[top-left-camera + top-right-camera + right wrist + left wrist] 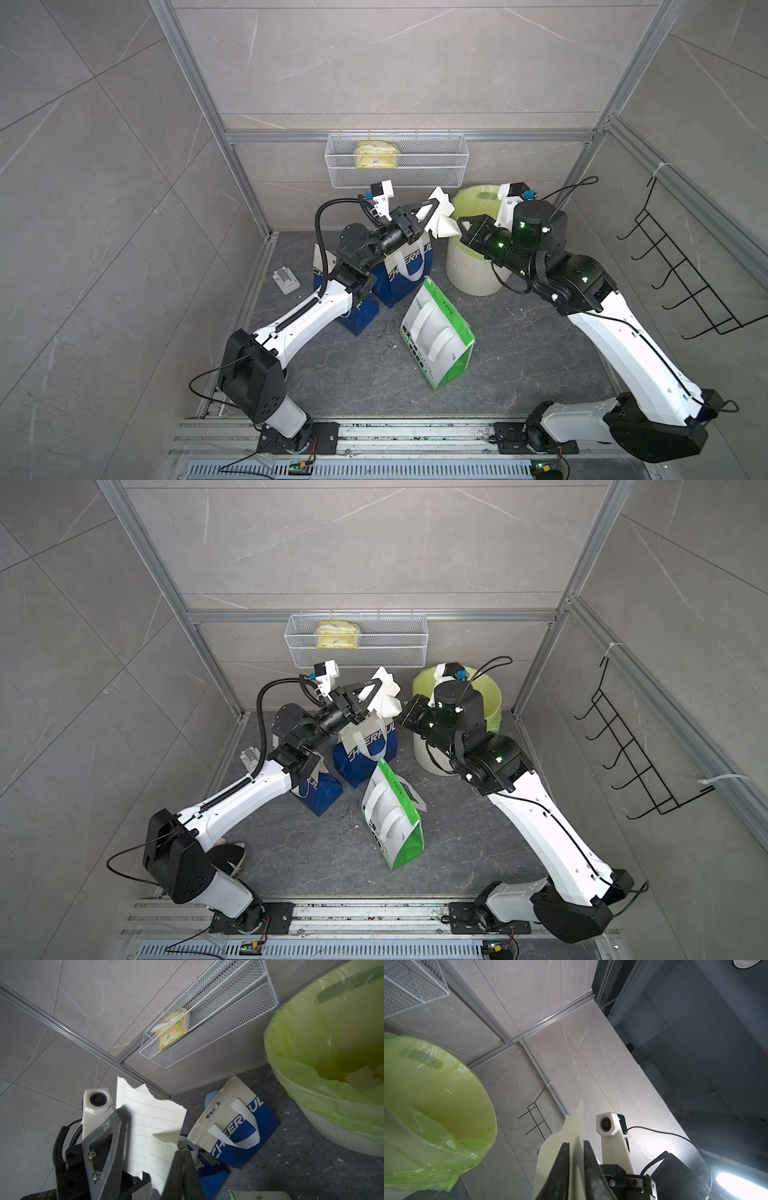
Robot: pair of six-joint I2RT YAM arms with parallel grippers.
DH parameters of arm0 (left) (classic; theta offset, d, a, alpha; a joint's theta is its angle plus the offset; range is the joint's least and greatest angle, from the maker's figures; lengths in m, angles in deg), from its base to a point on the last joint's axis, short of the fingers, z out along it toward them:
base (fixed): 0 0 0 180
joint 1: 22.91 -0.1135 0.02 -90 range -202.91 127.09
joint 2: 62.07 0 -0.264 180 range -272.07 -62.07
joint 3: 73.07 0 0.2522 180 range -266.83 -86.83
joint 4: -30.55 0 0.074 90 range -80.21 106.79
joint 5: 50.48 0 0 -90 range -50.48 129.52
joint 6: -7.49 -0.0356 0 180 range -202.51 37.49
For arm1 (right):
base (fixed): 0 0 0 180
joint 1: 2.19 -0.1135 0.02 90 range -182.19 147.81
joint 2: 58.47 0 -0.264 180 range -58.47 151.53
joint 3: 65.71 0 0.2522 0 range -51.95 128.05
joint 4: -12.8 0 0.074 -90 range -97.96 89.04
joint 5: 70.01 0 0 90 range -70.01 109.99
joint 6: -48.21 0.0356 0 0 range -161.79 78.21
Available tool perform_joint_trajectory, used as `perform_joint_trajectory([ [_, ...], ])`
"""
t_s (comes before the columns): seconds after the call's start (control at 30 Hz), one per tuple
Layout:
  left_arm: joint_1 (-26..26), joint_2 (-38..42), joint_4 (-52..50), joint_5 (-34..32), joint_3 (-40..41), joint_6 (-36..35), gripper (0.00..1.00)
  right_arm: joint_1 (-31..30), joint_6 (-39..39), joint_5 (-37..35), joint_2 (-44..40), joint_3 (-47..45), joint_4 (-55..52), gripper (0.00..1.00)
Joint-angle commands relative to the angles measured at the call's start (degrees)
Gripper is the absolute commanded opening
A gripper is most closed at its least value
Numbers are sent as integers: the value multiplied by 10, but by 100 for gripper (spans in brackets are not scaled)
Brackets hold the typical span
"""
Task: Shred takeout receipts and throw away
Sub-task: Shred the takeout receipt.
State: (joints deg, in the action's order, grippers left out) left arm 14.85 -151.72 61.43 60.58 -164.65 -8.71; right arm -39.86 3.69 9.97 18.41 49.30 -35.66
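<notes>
Green-and-white bag, mesh basket

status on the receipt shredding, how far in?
Done: what look like torn paper pieces lie inside the green-lined bin. In hand: left gripper opens around and right gripper pinches one receipt beside the bin, its edges ragged. Left: finish tearing it and drop it in. No other receipts in view.
</notes>
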Motion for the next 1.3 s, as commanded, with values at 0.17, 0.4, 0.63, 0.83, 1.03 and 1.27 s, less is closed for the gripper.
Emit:
perform_joint_trajectory([
  [0.17,8,-6,19,-3,-9,-5,16,1,-1,13,-13,-6,41,0],
  [0.4,12,-8,16,3,-9,0,16,1,-7,26,-13,-16,68,0],
  [0.63,12,-10,35,7,-11,14,17,1,-18,8,-9,-18,56,0],
  [0.83,17,-11,33,24,-19,16,18,1,-26,-8,-8,-20,60,0],
  [1.03,22,-5,12,35,-20,5,21,1,-30,-2,0,-17,64,0],
  [1.27,25,4,-36,40,-32,-34,0,1,-43,-10,-5,-21,61,0],
])
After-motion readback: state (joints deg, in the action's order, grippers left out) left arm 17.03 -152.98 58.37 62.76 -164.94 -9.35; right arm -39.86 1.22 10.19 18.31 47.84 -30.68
